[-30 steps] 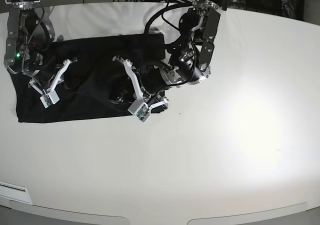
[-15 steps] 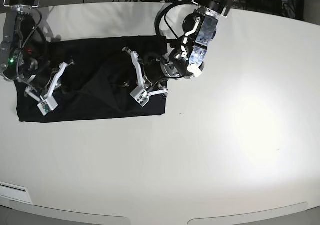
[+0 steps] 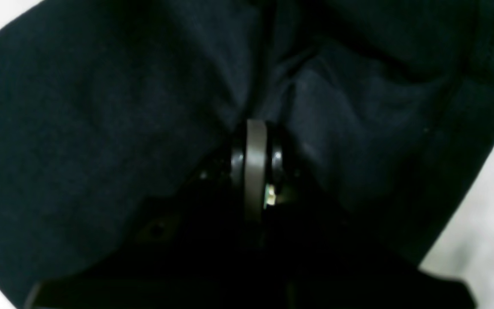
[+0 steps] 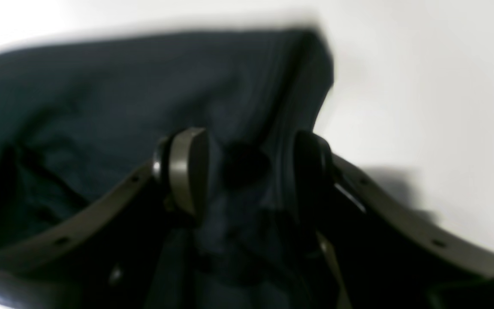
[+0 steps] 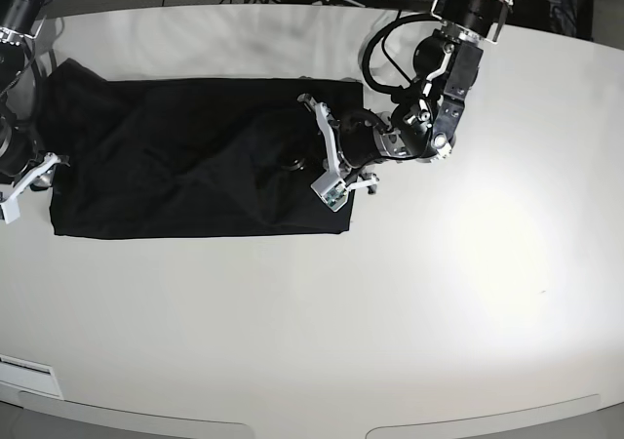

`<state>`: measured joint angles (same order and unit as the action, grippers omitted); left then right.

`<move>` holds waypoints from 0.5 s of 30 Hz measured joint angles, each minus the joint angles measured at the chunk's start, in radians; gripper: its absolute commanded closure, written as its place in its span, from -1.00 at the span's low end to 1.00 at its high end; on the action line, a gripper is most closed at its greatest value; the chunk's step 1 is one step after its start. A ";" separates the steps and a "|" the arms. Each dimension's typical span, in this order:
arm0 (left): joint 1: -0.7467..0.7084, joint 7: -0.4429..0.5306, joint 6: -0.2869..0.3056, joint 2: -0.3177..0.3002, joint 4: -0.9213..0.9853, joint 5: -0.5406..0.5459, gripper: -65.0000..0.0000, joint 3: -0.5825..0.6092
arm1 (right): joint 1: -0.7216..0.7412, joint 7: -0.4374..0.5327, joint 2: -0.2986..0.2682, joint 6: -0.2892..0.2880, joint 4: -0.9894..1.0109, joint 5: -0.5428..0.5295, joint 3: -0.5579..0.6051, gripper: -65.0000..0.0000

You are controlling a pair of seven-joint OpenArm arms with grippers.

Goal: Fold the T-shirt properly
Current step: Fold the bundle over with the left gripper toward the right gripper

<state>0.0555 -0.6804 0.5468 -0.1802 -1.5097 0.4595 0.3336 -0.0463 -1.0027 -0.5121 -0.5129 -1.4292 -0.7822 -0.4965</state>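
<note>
Since the earlier frames both arms have drawn apart along the surface (image 5: pixel 409 293), and the T-shirt (image 5: pixel 195 166) has been pulled out from a flat dark band into a slightly longer one across the upper left of the base view. The right arm has retreated to the far left edge of that view; the left arm has shifted rightward, toward the shirt's right end.

The left gripper (image 3: pixel 253 165) is pressed together on a fold of the T-shirt: in the left wrist view black cloth wraps closely around the meeting pads and fills nearly the whole picture, with pale surface showing only at the corners. In the base view this gripper (image 5: pixel 334 166) sits over the shirt's right edge.

The right gripper (image 4: pixel 247 169) stands spread, its two pads apart with a ridge of the T-shirt rising between them; whether the cloth touches either pad cannot be told through the blur. In the base view it (image 5: pixel 24 185) is at the shirt's left edge.
</note>
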 measured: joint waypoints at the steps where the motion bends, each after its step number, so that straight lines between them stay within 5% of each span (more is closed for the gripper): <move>1: 0.000 -0.002 0.000 -0.011 -0.010 -0.003 1.00 0.000 | 0.004 -0.008 -0.004 -0.031 0.055 -0.018 -0.001 -0.06; 4: -0.002 -0.016 -0.003 -0.048 -0.029 0.024 1.00 -0.002 | 0.019 -0.014 -0.031 -0.099 0.159 -0.106 -0.004 -0.06; 9: -0.006 -0.051 -0.010 -0.064 -0.032 0.102 1.00 -0.037 | 0.016 -0.171 -0.028 -0.183 0.201 -0.336 -0.004 -0.06; 15: -0.006 -0.064 -0.015 -0.065 -0.031 0.147 1.00 -0.046 | 0.016 -0.242 0.040 -0.184 0.201 -0.477 0.038 -0.06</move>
<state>0.0494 -0.7444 0.5316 -0.2451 -1.5402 0.6064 0.2874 -0.0303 -1.2449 -0.4717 -0.6971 -1.2285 -1.2591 -0.4587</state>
